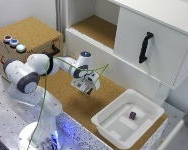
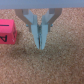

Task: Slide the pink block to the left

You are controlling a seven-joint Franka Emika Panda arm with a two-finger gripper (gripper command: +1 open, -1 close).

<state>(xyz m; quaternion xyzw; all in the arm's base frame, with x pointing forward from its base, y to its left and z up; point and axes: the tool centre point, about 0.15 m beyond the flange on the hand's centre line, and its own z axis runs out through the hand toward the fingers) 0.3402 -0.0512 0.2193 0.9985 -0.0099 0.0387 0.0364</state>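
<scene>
In the wrist view the pink block [image 2: 6,32] is a small reddish-pink cube lying on the cork surface [image 2: 60,65], cut off by the picture's edge. My gripper [image 2: 39,46] hangs beside it, a short gap away and not touching. The fingertips are pressed together with nothing held between them. The exterior view has the gripper [image 1: 87,87] low over the cork tabletop [image 1: 69,95], in front of the cabinet. The pink block does not show there; the hand hides that spot.
A white tray [image 1: 109,125] at the exterior view's lower right holds a small dark purple cube [image 1: 132,115]. Behind stand a white cabinet with a black handle [image 1: 145,47] and an open shelf [image 1: 94,27]. A cork-topped box with buttons [image 1: 14,42] sits at the back left.
</scene>
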